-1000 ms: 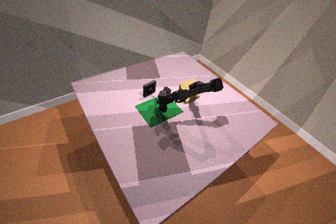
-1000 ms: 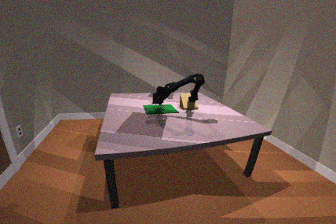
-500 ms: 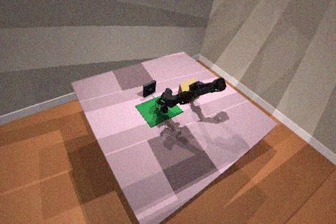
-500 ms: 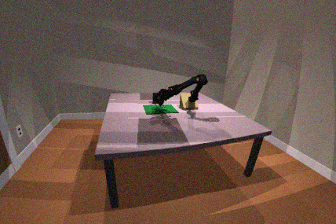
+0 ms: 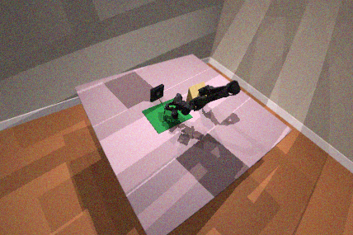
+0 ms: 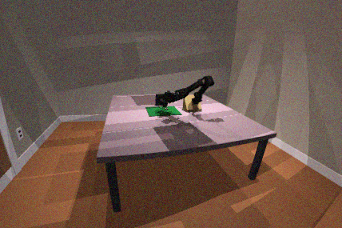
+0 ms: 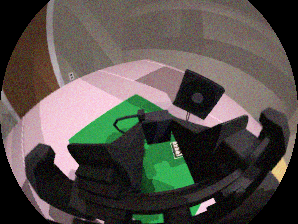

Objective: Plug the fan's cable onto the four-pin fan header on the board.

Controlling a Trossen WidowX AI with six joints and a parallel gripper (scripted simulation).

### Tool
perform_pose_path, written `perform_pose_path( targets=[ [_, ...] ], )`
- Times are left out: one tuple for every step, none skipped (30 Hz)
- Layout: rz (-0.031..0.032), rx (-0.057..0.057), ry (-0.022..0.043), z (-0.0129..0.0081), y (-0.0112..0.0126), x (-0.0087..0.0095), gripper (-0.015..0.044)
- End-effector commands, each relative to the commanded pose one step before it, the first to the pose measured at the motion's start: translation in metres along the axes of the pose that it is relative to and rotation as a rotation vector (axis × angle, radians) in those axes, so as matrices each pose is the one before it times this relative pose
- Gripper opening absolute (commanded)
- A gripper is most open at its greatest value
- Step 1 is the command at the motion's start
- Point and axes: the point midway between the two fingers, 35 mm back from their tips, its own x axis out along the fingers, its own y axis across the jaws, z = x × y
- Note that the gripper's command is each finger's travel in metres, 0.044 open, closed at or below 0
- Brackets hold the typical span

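Observation:
A green circuit board lies flat on the pink table. My gripper hangs low over the board and is shut on the fan's small dark plug. In the wrist view a small white-marked header shows on the board just below and right of the plug. The black square fan stands upright beyond the board's far edge, with a thin dark cable looping toward the plug. I cannot tell whether the plug touches the header.
The arm's tan base stands on the table right of the board. The table's edges drop to a wooden floor, and grey walls close off the room on the far sides.

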Motion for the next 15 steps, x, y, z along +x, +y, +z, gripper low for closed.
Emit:
perform_pose_path(
  targets=[
    [0.01378, 0.0252, -0.04559, 0.00059, -0.00046, -0.00327, 0.0000],
    [0.00508, 0.0069, -0.01215, 0.00015, 0.00018, -0.00102, 0.0000],
    [0.00521, 0.0070, -0.01208, 0.00016, 0.00018, -0.00104, 0.0000],
    [0.00533, 0.0072, -0.01199, 0.00018, 0.00017, -0.00106, 0.0000],
    [0.00545, 0.0073, -0.01191, 0.00019, 0.00017, -0.00109, 0.0000],
    [0.00557, 0.0074, -0.01182, 0.00021, 0.00016, -0.00111, 0.0000],
    [0.00569, 0.0076, -0.01174, 0.00022, 0.00015, -0.00113, 0.0000],
    [0.00581, 0.0077, -0.01165, 0.00024, 0.00014, -0.00115, 0.0000],
    [0.00592, 0.0079, -0.01156, 0.00025, 0.00014, -0.00117, 0.0000],
    [0.00602, 0.0080, -0.01147, 0.00027, 0.00013, -0.00119, 0.0000],
    [0.00613, 0.0082, -0.01137, 0.00028, 0.00012, -0.00121, 0.0000],
    [0.00623, 0.0083, -0.01128, 0.00030, 0.00012, -0.00123, 0.0000],
    [0.00633, 0.0085, -0.01118, 0.00032, 0.00011, -0.00125, 0.0000],
    [0.00642, 0.0086, -0.01107, 0.00033, 0.00010, -0.00127, 0.0000],
    [0.00651, 0.0087, -0.01097, 0.00035, 0.00009, -0.00128, 0.0000]
  ],
)
